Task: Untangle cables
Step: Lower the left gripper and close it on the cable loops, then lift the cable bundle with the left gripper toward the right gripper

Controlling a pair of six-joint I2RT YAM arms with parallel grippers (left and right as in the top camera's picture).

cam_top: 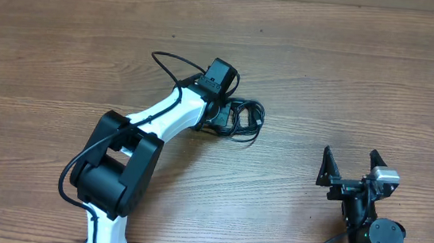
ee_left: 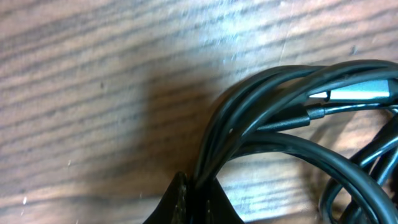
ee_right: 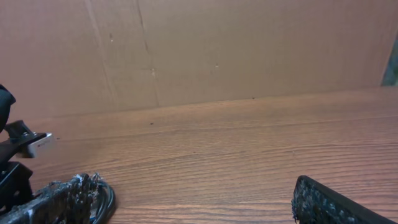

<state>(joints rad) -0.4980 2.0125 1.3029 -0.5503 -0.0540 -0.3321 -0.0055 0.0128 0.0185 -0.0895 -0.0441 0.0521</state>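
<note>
Surface: brown wood-grain table (cam_top: pixel 326 68), with a plain cardboard wall (ee_right: pixel 249 50) standing along its far edge.
Left arm: the white and black left arm (cam_top: pixel 161 116) reaches from the near left edge diagonally toward the middle of the table. Its black wrist camera (cam_top: pixel 220 75) is at the far end, and a thick black wire loops off it.
Left gripper: the left gripper (ee_left: pixel 189 202) is down at the table on the left end of the bundle. From its own camera, the dark fingertips are pinched close together with several strands running straight in between them, so it is holding the cables.
Cables: the cables (cam_top: pixel 243 118) lie near the middle of the table, just right of the left arm's wrist and partly tucked under it. They are thin, black, glossy cords gathered in a small coil of overlapping loops that fan out to the right from the pinch.
Plugs: up close, a silver plug (ee_left: pixel 364 92) with a flat metal shell lies among the upper strands. Just below it a slim black plug collar (ee_left: pixel 314 112) ends another cord. How many cords there are I cannot tell.
Right gripper: the right gripper (cam_top: pixel 350 165) sits by the near right edge, well apart from the cables. Its two black fingers (cam_top: pixel 326 167) are spread wide over bare table.
</note>
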